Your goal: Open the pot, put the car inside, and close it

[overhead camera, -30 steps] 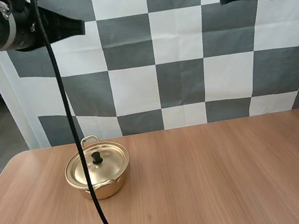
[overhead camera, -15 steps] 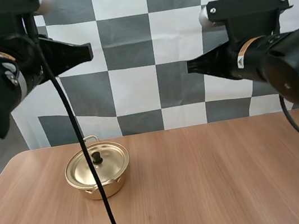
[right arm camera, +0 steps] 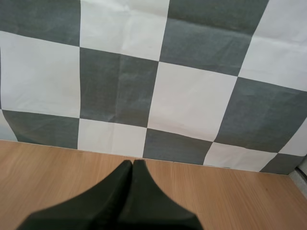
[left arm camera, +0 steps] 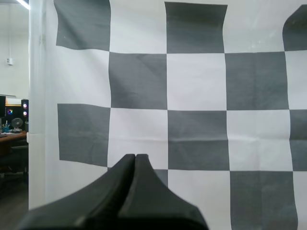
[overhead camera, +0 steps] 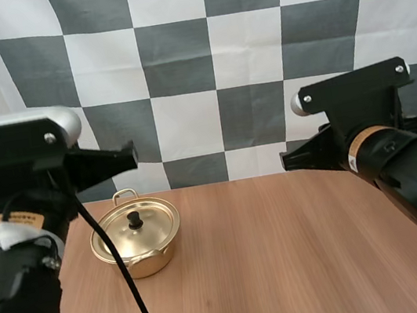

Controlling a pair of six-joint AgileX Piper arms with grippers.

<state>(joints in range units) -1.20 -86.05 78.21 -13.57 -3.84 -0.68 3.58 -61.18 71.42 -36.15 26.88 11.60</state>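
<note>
So the small gold-coloured metal pot (overhead camera: 136, 243) sat toward the back of the light wooden table (overhead camera: 303, 253), over on the left arm's side. Its round gold lid (overhead camera: 147, 228) was seated flat on top, and the little black knob (overhead camera: 134, 219) stuck up from the middle. As far as I could judge, that put us right at the end: the closing step was done, and nothing else in the job waited behind it. The left gripper (overhead camera: 132, 154) hung in the air above the pot and on the near side of it, aimed level and forward instead of down at the lid. Its two black fingers (left arm camera: 129, 165) were pressed together into one dark wedge with nothing in them. The right gripper (overhead camera: 285, 162) was well apart from the pot on the other side of the table. It was also closed up on nothing and pointed out over the far edge of the tabletop. My guess is the left arm had been the obvious one for the lid, being nearer. It'd have needed to tip its nose down, spread the fingers, line up dead centre over that knob, pinch it and lift straight up. The knob looked small, so a sloppy approach could have just nudged the lid or shoved the whole pot.
</note>
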